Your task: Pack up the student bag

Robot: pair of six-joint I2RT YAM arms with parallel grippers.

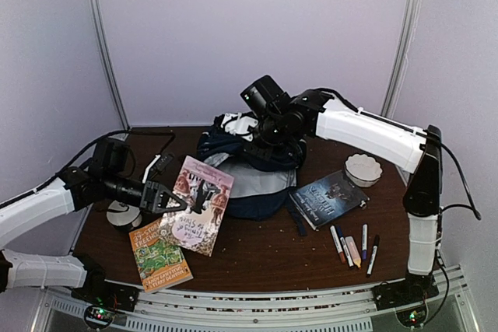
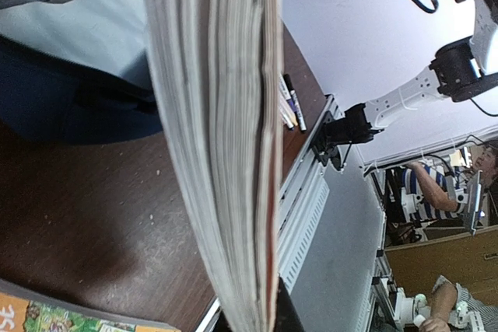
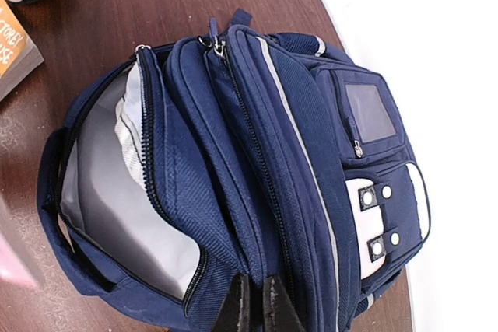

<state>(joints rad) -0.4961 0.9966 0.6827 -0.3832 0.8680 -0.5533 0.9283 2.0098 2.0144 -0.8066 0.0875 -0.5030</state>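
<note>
Navy bag [image 3: 257, 153] pinched in shut R tool [image 3: 255, 305]

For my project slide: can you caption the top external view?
Left gripper holds a pink-covered paperback book beside the open navy-blue fabric backpack, while the right gripper pinches its fabric.

Top view overlooks the table [image 1: 257, 258] from the near edge. Wrist views sit close; the left, behind a book [image 2: 226, 138], apparently shares the student bag [image 3: 257, 138].
</note>
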